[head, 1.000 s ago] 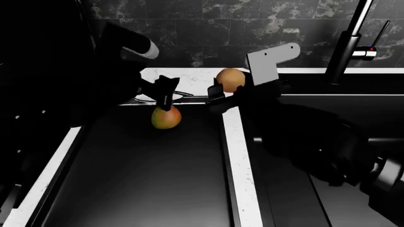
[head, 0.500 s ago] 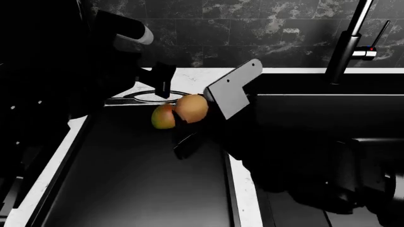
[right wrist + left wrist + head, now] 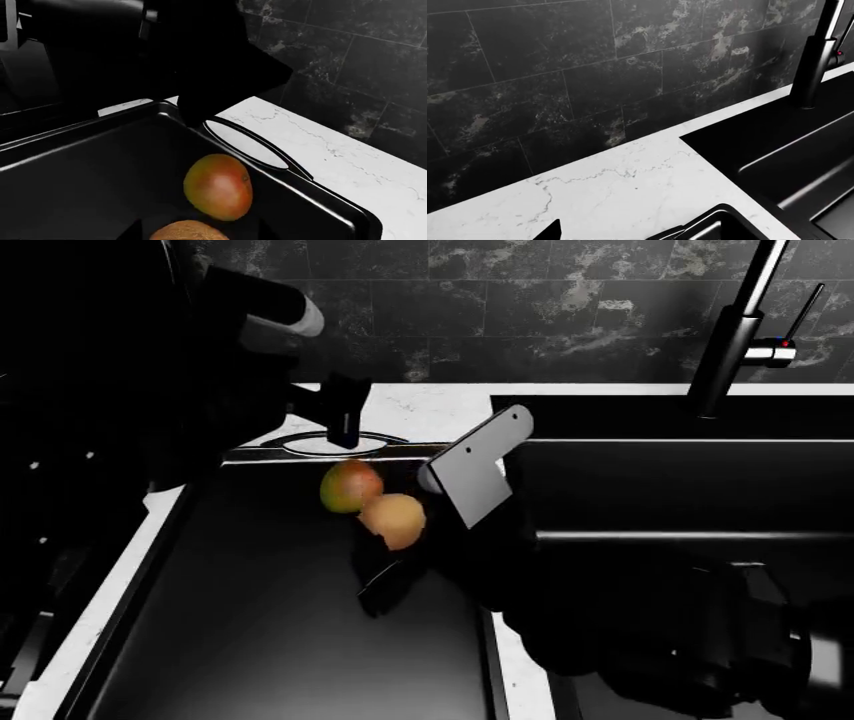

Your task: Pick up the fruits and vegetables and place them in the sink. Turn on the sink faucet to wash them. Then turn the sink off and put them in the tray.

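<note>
The green-yellow mango [image 3: 347, 485] with a red blush lies at the back of the shallow black tray [image 3: 267, 630]. It also shows in the right wrist view [image 3: 219, 186]. My right gripper [image 3: 390, 540] is shut on the tan-brown fruit [image 3: 396, 519] and holds it low over the tray, right beside the mango. The fruit shows between the jaws in the right wrist view [image 3: 190, 231]. My left gripper [image 3: 344, 422] is open and empty above the counter behind the tray. The deep black sink [image 3: 667, 490] and its tall black faucet [image 3: 731, 330] are at the right.
The tray's thin loop handle sticks out over the white marble counter [image 3: 627, 185] behind the tray. A narrow counter strip [image 3: 514, 670] separates tray and sink. The dark tiled wall [image 3: 534, 300] stands at the back. The left wrist view shows the faucet [image 3: 820, 55] and sink [image 3: 780, 150].
My right gripper carried the tan-brown fruit from above the counter leftward and down into the tray beside the mango. My left gripper rose off the mango and drew back over the counter.
</note>
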`<state>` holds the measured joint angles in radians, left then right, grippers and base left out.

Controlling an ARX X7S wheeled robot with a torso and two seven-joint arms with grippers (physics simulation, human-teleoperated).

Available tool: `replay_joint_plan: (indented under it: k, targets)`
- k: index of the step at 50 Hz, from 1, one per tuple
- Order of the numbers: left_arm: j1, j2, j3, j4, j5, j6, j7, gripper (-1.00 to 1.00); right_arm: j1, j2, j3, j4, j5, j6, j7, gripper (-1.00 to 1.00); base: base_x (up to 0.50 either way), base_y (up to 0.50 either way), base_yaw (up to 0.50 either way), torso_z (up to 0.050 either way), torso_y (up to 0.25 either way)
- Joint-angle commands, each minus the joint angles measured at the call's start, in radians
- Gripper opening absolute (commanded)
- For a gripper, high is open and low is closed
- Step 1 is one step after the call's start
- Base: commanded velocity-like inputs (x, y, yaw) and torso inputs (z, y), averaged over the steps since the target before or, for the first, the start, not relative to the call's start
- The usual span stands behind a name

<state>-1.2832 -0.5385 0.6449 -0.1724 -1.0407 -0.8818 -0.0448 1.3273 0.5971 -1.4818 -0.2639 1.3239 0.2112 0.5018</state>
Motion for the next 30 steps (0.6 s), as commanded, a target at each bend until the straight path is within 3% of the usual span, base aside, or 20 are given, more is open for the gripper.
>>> replay_joint_plan:
  k: [1, 17, 30]
  targets:
    - [0.001, 0.001, 0.002, -0.011, 0.0, 0.002, 0.004, 1.0, -0.003, -0.008, 0.004, 0.013, -0.019, 0.003, -0.019, 1.0, 0.0, 0.0, 0.0, 0.0, 0.0]
    - [0.004, 0.002, 0.005, -0.024, 0.002, 0.007, 0.009, 1.0, 0.036, -0.004, 0.023, -0.007, -0.034, 0.01, -0.003, 1.0, 0.0, 0.0, 0.0, 0.0, 0.001]
    - [0.024, -0.011, 0.005, 0.065, -0.007, 0.008, -0.021, 1.0, 0.126, 0.059, 0.101, -0.017, -0.102, -0.01, 0.127, 1.0, 0.0, 0.0, 0.0, 0.0, 0.0]
